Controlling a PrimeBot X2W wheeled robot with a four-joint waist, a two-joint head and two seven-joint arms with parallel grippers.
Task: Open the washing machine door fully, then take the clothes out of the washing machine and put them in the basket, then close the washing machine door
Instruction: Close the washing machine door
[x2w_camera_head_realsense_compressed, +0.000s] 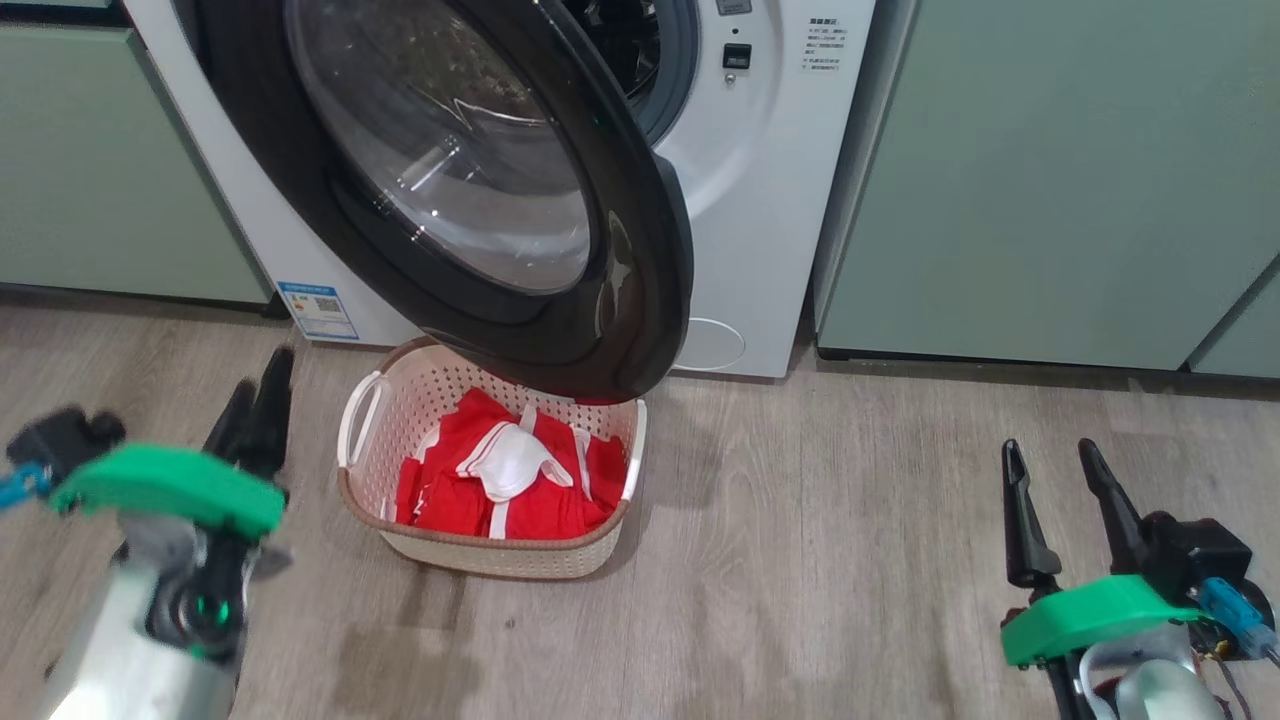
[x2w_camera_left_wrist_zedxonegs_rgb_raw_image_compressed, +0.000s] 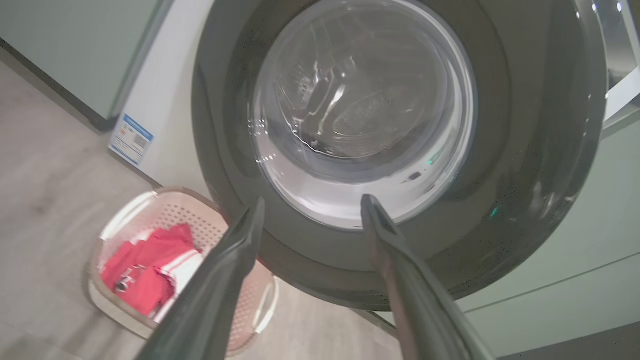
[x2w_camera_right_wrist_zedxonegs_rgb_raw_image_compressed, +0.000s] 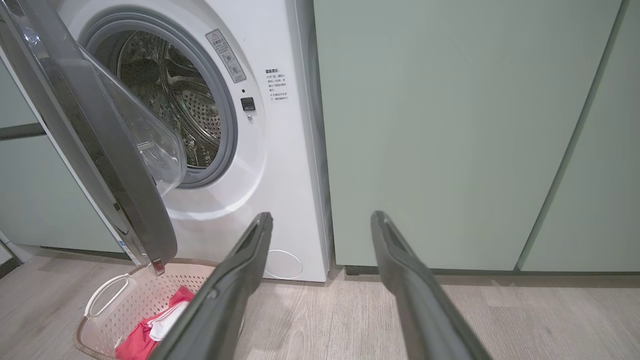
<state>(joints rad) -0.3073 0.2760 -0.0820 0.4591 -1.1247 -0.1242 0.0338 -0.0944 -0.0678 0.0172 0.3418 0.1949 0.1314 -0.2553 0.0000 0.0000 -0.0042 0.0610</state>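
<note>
The washing machine door with its black rim and clear glass bowl stands partly open, swung out over the basket. Red clothes with white trim lie inside the basket on the floor. The white washing machine shows a bare steel drum through its porthole. My left gripper is open at the lower left, left of the basket, and in its wrist view its fingers point at the door. My right gripper is open over the floor at the lower right, holding nothing.
Pale green cabinets flank the washer on both sides. A blue label and a small round hatch sit low on the washer front. Wooden floor stretches between the basket and my right gripper.
</note>
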